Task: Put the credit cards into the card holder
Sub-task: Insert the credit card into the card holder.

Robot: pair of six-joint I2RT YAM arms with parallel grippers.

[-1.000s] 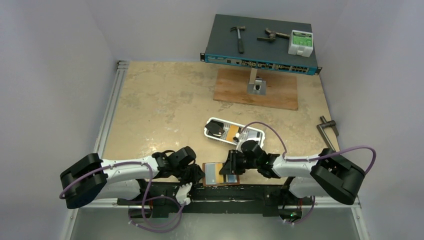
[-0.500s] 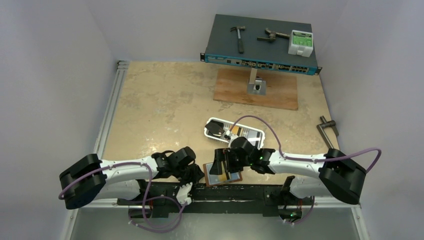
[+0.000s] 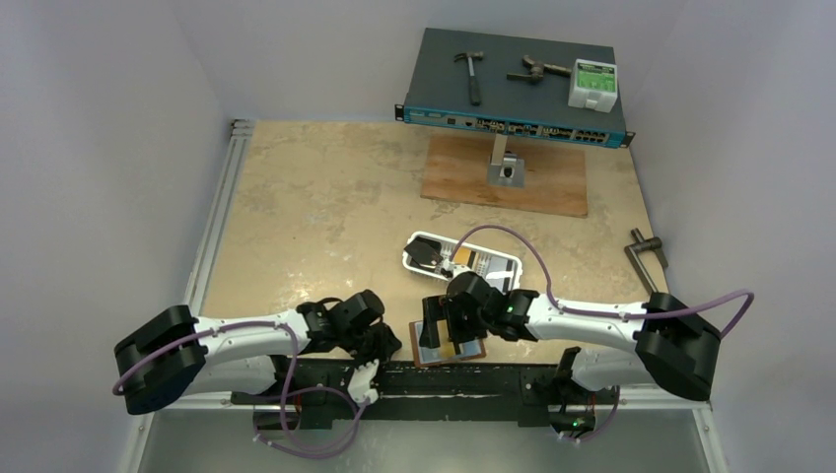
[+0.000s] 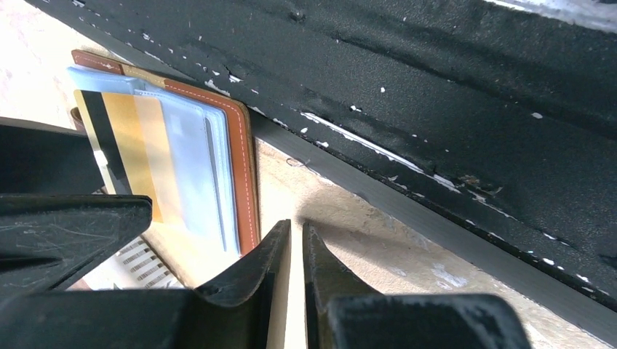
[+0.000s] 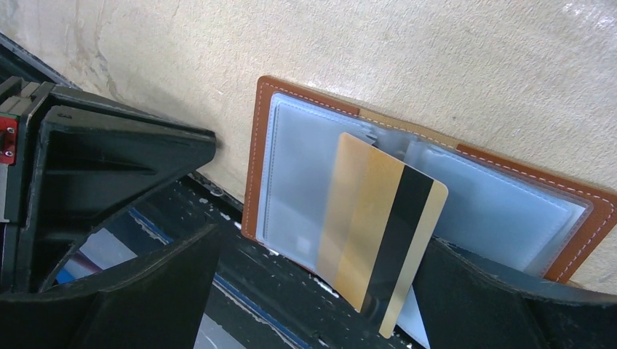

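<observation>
Since a second ago: my right pincer rose slightly over the open brown card holder, jaws gone from narrow to full spread. Gold striped credit card lies partly in its clear pocket, nothing gripped. My left pincer nearly closed, empty, beside the holder's stitched edge by the black rail. Beyond: white tray half hidden behind my right wrist, cards there unreadable

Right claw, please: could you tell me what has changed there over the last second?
The right claw opened, letting go of the gold card, which rests partly in the holder, and rose slightly. The left claw and tray stayed put.
</observation>
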